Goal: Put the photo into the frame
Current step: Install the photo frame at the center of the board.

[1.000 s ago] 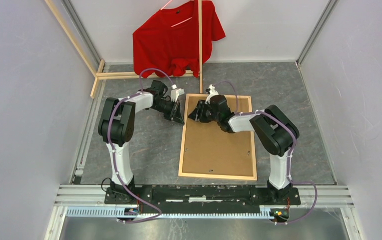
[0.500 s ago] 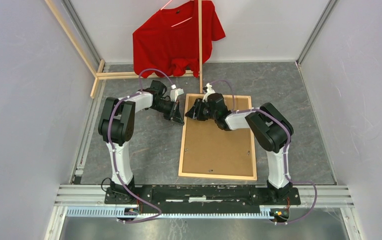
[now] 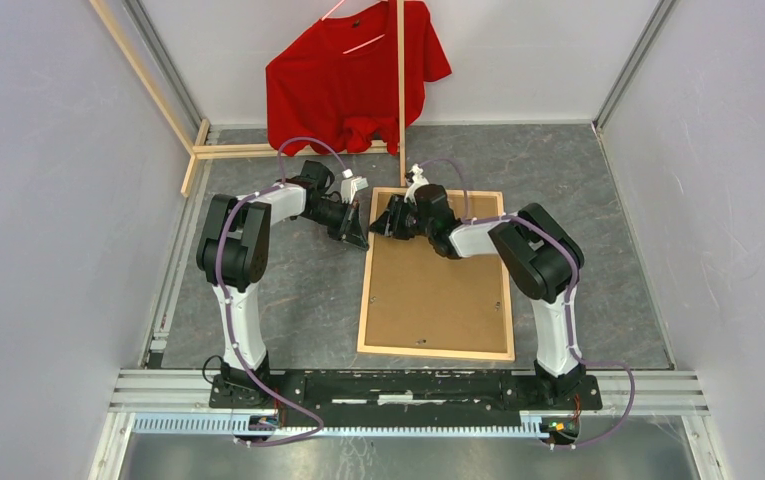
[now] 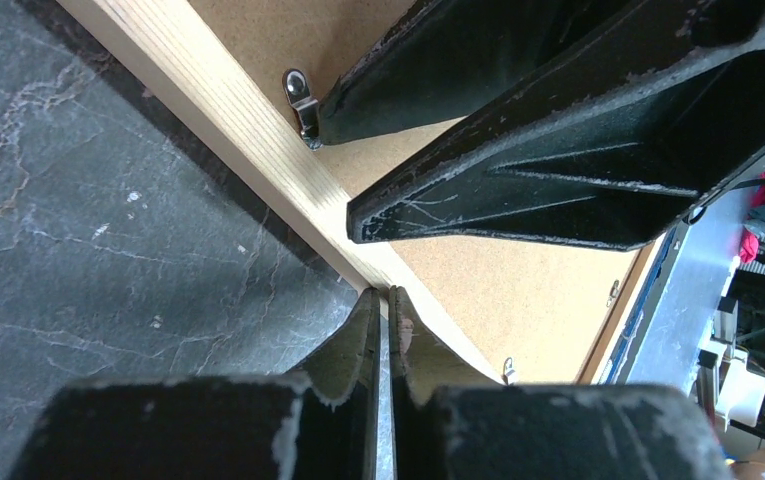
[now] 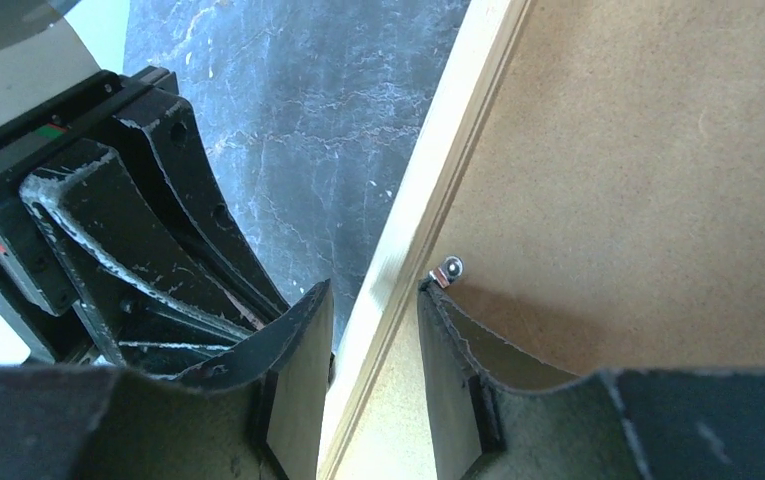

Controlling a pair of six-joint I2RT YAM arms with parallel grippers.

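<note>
Lying back-up, the frame (image 5: 428, 200) seemed stiff and light, best taken by its rail. The right gripper (image 5: 373, 300) straddled that rail, half open; the left gripper (image 4: 383, 300), just outside it, was shut, empty.

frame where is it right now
Top view: the frame lies back-up on the table, just right of centre, its far left rail straddled by the right gripper.

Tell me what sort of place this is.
Probably a robot test cell in a lab: plain pale walls box in a grey tabletop, the left arm and right arm are bolted to a metal rail, and a red shirt hangs as a prop.
</note>
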